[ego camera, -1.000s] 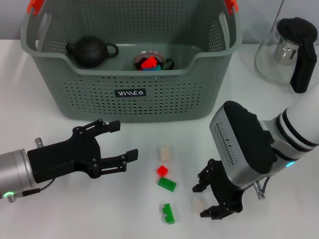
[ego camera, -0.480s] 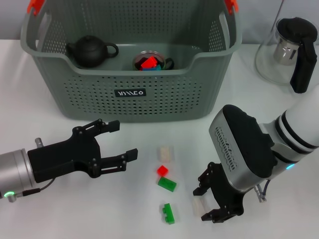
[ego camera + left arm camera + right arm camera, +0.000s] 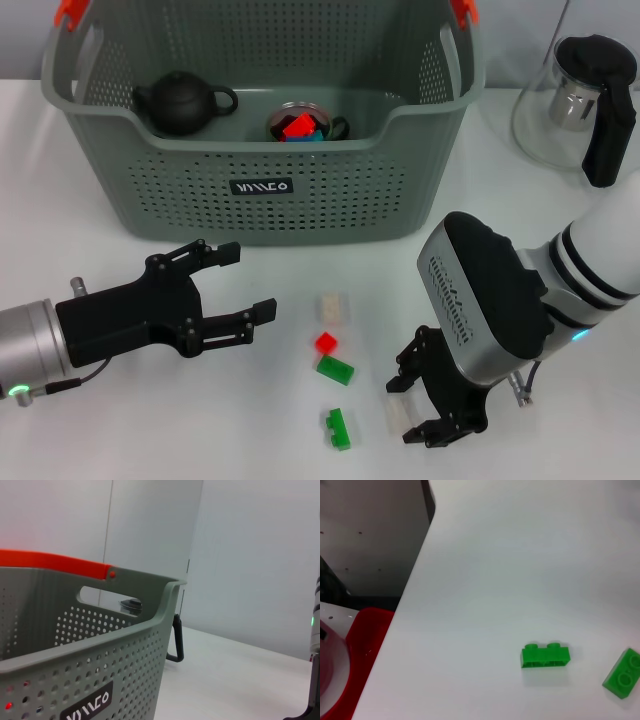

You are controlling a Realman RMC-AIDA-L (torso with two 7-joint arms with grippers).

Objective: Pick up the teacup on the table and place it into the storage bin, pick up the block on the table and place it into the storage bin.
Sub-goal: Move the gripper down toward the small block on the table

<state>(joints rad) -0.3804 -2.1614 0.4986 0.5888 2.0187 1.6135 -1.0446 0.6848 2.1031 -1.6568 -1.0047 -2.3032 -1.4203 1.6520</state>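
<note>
Nearest the robot, the right end effector [image 3: 425, 405] is low over the white surface [image 3: 80, 255], its fingers parted and straddling a pale block [image 3: 399, 415] — one finger toward the basket, the other toward the near edge. The block looks set between them, its long axis running roughly near-to-far, though whether the pads touch it cannot be told. This arm is plainly the nearer one for that piece.

Just beside it lie two green blocks [image 3: 337, 428] [image 3: 335, 370], then a small red block [image 3: 325, 342] and another pale block [image 3: 332, 307], all loose and apart from either end effector.

The left end effector [image 3: 228, 290] hovers open and empty on the left, pointing toward the bricks.

Farther back stands the storage bin [image 3: 262, 187] — inside are a dark teapot [image 3: 182, 102] and the teacup [image 3: 303, 124], which holds red and blue blocks. A glass pitcher [image 3: 578, 100] stands beyond on the right.
</note>
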